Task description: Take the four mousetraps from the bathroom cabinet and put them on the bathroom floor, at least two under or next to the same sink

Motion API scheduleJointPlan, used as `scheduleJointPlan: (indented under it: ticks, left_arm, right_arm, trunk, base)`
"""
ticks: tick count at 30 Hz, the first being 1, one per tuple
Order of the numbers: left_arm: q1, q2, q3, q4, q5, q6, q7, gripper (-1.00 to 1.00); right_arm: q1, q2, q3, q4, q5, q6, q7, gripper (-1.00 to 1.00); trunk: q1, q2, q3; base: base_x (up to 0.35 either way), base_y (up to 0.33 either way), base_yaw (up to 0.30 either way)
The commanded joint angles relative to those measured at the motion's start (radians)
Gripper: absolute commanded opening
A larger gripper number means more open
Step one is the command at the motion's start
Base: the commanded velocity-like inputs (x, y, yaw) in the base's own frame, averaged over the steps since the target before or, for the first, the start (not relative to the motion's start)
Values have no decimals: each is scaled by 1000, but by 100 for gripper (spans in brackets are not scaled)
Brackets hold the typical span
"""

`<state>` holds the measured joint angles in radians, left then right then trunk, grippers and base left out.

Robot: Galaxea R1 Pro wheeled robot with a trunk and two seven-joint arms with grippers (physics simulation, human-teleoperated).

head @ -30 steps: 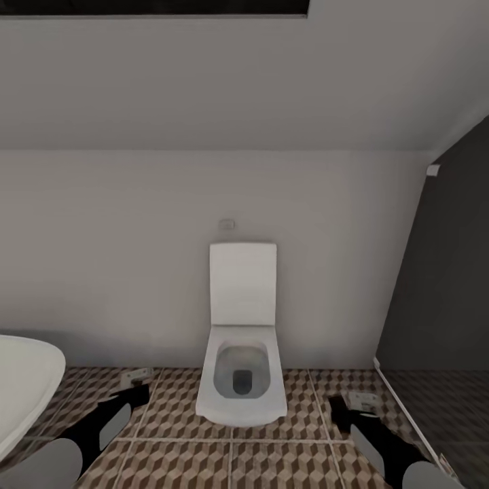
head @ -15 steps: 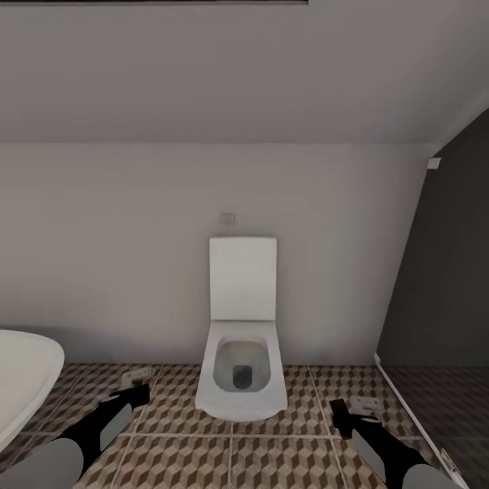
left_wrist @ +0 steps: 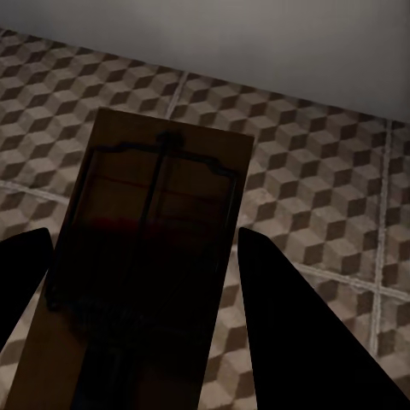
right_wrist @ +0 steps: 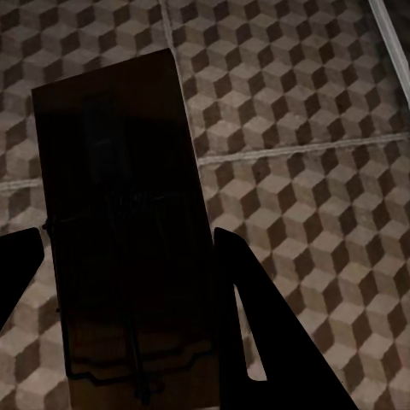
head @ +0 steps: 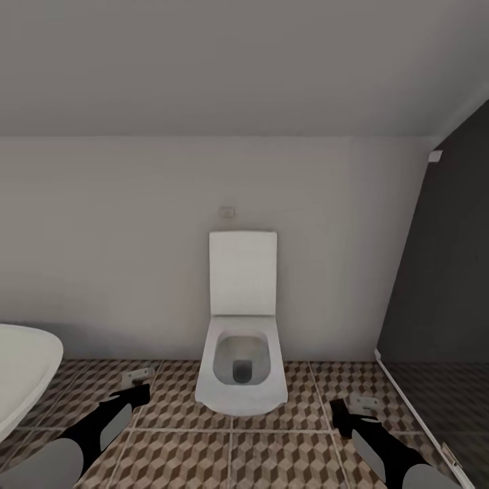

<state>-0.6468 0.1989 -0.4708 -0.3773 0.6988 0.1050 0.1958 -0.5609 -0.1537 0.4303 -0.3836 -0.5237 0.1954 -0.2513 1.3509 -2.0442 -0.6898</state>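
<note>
1. The left gripper sits in the lower left of the head view, its dark fingers clamped on a mousetrap whose tan board pokes out just beyond the fingertips.
2. In the left wrist view that mousetrap lies between the two black fingers, a shadowed wooden board with a dark wire frame and a faint red patch (mostly lost in shade).
3. The right gripper sits in the lower right of the head view, closed on a second mousetrap, which shows as a small tan board at the fingertips.
4. The right wrist view shows this second mousetrap as a dark upright board between the fingers, its wire parts visible near the lower edge of the frame.
5. Both traps hang above the bathroom floor, whose brown-and-beige cube tiles fill the bottom strip of the head view and the background of both wrist views.
6. A white toilet with its lid raised stands at centre frame against the grey wall.
7. The curved white rim of a sink enters at the lower left edge.
8. A dark panel covers the right side.
</note>
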Motion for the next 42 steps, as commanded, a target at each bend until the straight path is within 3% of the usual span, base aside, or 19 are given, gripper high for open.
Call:
scheduleJointPlan:
  ticks: [1, 42]
  left_arm:
    - [-1, 2, -8, -3, 7, 4, 8, -100]
    - [-1, 1, -6, -5, 7, -2, 10, -100]
  right_arm:
    - [-1, -1, 8, -3, -7, 6, -8, -100]
    - [-1, 0, 13, -15, -6, 7, -11, -100]
  trunk:
    - [4, -8, -4]
    - [161, -295, -133]
  base:
    - [0, 0, 0]
    - [0, 0, 0]
